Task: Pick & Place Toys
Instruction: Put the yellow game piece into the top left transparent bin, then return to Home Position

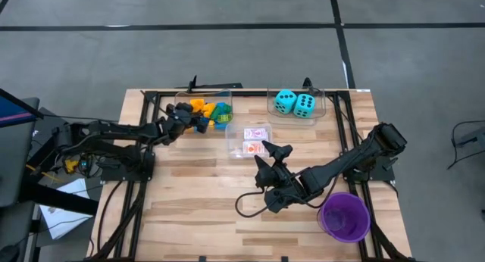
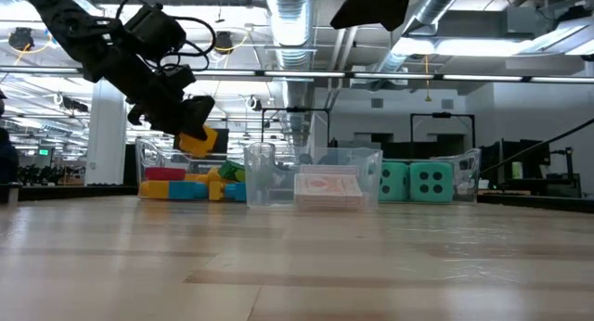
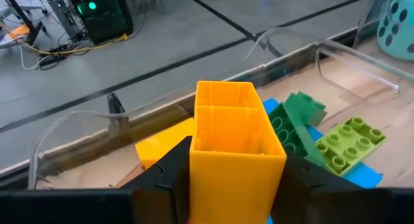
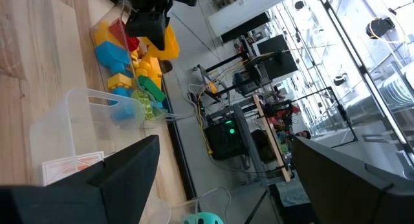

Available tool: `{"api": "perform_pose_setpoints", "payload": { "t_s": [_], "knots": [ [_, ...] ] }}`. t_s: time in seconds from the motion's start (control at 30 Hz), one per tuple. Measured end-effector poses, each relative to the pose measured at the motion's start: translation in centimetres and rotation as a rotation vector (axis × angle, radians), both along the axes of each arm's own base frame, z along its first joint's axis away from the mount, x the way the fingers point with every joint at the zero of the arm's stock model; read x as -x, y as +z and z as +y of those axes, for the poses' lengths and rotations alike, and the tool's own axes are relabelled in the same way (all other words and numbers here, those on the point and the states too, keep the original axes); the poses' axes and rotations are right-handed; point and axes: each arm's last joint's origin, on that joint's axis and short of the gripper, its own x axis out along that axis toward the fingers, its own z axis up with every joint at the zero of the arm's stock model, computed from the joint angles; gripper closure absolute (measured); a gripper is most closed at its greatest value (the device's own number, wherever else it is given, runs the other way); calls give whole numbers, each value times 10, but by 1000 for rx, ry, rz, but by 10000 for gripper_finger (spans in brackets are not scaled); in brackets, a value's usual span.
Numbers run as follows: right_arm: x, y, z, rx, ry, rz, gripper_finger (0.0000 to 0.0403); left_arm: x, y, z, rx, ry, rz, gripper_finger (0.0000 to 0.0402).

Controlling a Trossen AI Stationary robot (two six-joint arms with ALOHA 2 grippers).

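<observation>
We see the left tool (image 3: 236, 185) clamped on a hollow, glossy yellow brick (image 3: 236, 136) above the clear bin (image 1: 203, 103). The right tool (image 1: 274, 157) hangs spread wide and empty over the pale plank counter (image 1: 197, 201).

You won't find any readable words, brands or numbers here; only black dots mark the two dice (image 1: 295, 103) at 1 o'clock, and the card packs (image 1: 256, 139) show an unreadable red print.
</observation>
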Motion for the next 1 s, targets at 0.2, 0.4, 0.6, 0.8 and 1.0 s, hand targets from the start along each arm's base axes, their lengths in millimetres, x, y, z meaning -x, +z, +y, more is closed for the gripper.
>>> {"api": "perform_pose_setpoints", "payload": {
  "t_s": [0.2,0.4,0.6,0.8,1.0],
  "knots": [
    [0,0,0,0,0,-1,61,0,-1,0,4,3,-2,241],
    [0,0,0,-7,-1,-9,61,1,0,1,-15,41,3,203],
    [0,0,0,-8,0,-8,61,1,0,1,-17,44,3,176],
    [0,0,0,-20,-11,-37,61,0,0,-1,-48,4,76,164],
    [6,0,-3,-1,-71,-95,61,-1,23,-25,-176,-168,121,198]
  ]
}}
